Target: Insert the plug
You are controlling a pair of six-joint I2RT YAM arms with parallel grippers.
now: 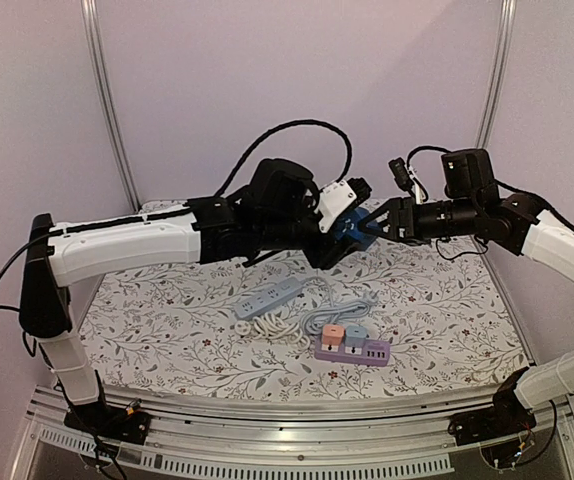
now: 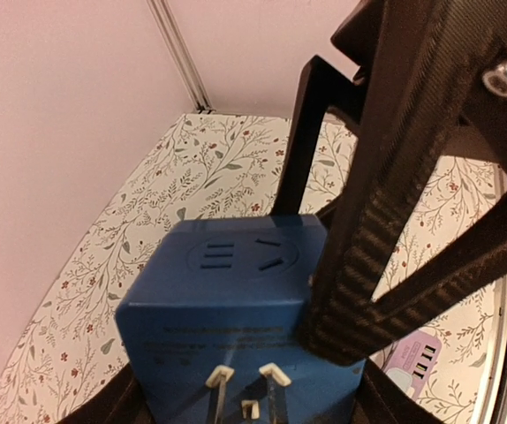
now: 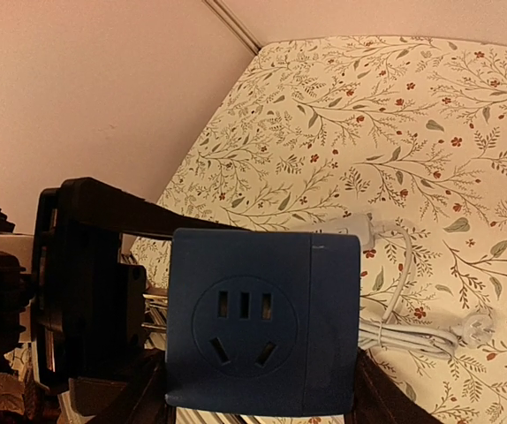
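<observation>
While the blue plug cube [image 1: 348, 229] hangs well above the purple power strip [image 1: 352, 346] on the bench [image 1: 167, 300], the jaws of the right gripper [image 1: 372, 223] grasp it, apparently for handover, and those of the left gripper [image 1: 340, 238] bracket it, their clamping not determinable.

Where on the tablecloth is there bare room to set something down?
Bare cloth lies left of the pale power strip, out to its left edge, and right of the purple power strip, toward the right edge. The centre is crowded: both strips, the coiled white cord and the grey cable bunch together.
</observation>
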